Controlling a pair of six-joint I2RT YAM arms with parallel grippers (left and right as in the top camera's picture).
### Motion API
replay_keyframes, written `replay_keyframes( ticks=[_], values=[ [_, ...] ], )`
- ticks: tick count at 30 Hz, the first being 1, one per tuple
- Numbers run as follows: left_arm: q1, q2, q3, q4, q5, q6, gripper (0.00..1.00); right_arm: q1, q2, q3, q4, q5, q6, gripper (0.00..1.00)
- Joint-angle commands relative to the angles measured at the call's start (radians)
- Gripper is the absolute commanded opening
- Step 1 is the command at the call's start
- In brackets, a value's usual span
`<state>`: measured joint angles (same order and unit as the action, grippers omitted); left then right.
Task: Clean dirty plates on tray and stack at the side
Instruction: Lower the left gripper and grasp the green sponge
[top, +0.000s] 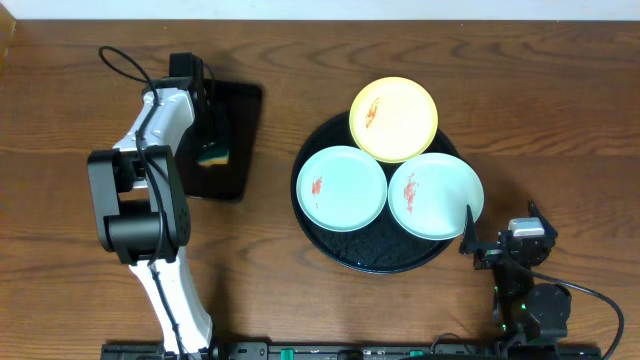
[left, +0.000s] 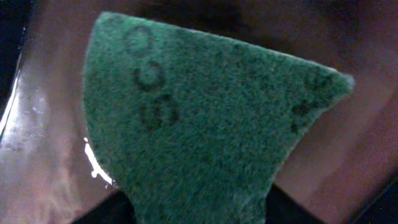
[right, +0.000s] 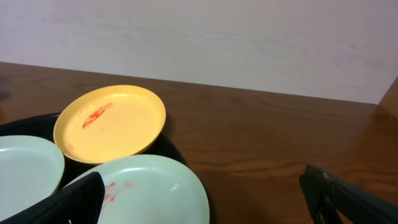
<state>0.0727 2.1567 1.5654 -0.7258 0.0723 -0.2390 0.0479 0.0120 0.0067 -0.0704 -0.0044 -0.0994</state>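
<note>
- On the right half of the wooden desk (top: 80, 60) sits the round tray (top: 380, 255), glossy black, with all three plates on it.
- Farthest from the robot is the yellow plate (top: 393, 118); it has a red smear on its left part, and its far edge sticks out past the tray's rim.
- Nearer, the left mint plate (top: 341, 188) lies flat with a small red smear left of its middle.
- Just beside it, the right mint plate (top: 435, 196) carries a red smear on its left part, and its right edge hangs over the tray's rim.
- The yellow plate's near edge meets both mint plates; whether it rests on top of them I cannot tell.
- The right pincer (top: 500, 225) hovers at the tray's near right side, close to the right mint plate, its two fingers spread wide with nothing between them.
- At the far left of the desk lies a smaller rectangular tray (top: 235, 110), also black.
- A sponge (top: 213, 155) with a green scouring face rests on that rectangular tray.
- The left pincer (top: 208, 140) reaches down over the sponge; in the left wrist view the green pad fills the middle of the frame.
- Whether the left pincer has clenched on the sponge or stands released, the pictures do not show.
</note>
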Motion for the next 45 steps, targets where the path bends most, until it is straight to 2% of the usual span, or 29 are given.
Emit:
replay_keyframes(
  ticks=[1, 2, 3, 7, 8, 15, 19, 22, 24, 35, 36, 38, 39, 42, 44, 45],
  values=[
    [0.001, 0.013, -0.004, 0.003, -0.013, 0.006, 0.44, -0.009, -0.004, -0.001, -0.004, 0.003, -0.014, 0.99],
    [0.001, 0.013, -0.004, 0.004, -0.013, 0.006, 0.44, -0.009, -0.004, -0.001, -0.004, 0.003, -0.014, 0.99],
    [0.001, 0.013, -0.004, 0.006, -0.013, 0.006, 0.36, -0.009, -0.004, -0.001, -0.004, 0.003, -0.014, 0.99],
    [0.001, 0.004, -0.003, 0.005, -0.012, 0.006, 0.19, -0.009, -0.004, -0.001, -0.004, 0.003, -0.014, 0.99],
    [0.001, -0.004, -0.003, 0.003, -0.011, 0.006, 0.11, -0.009, -0.004, -0.001, -0.004, 0.003, -0.014, 0.99],
    [0.000, -0.100, -0.003, -0.006, 0.082, -0.003, 0.07, -0.009, -0.004, -0.001, -0.004, 0.003, -0.014, 0.99],
    [-0.002, -0.135, -0.003, -0.017, 0.085, -0.025, 0.08, -0.009, -0.004, -0.001, -0.004, 0.003, -0.014, 0.99],
    [-0.001, -0.130, -0.006, -0.016, 0.081, -0.024, 0.23, -0.009, -0.004, -0.001, -0.004, 0.003, -0.014, 0.99],
    [-0.001, -0.124, -0.011, -0.016, 0.072, -0.024, 0.26, -0.009, -0.004, -0.001, -0.004, 0.003, -0.014, 0.99],
    [-0.001, -0.033, -0.013, -0.020, 0.032, -0.036, 0.27, -0.009, -0.004, -0.001, -0.004, 0.003, -0.014, 0.99],
    [-0.001, -0.033, -0.013, -0.020, 0.032, -0.047, 0.34, -0.009, -0.004, -0.001, -0.004, 0.003, -0.014, 0.99],
    [-0.001, -0.033, -0.013, -0.019, 0.032, -0.063, 0.56, -0.009, -0.004, -0.001, -0.004, 0.003, -0.014, 0.99],
    [-0.001, -0.033, -0.013, -0.017, 0.032, -0.062, 0.59, -0.009, -0.004, -0.001, -0.004, 0.003, -0.014, 0.99],
    [0.000, -0.033, -0.013, -0.017, 0.032, -0.062, 0.75, -0.009, -0.004, -0.001, -0.004, 0.003, -0.014, 0.99],
    [0.000, -0.033, -0.013, -0.016, 0.032, -0.062, 0.82, -0.009, -0.004, -0.001, -0.004, 0.003, -0.014, 0.99],
    [0.000, -0.033, -0.013, -0.016, 0.032, -0.062, 0.83, -0.009, -0.004, -0.001, -0.004, 0.003, -0.014, 0.99]
  ],
)
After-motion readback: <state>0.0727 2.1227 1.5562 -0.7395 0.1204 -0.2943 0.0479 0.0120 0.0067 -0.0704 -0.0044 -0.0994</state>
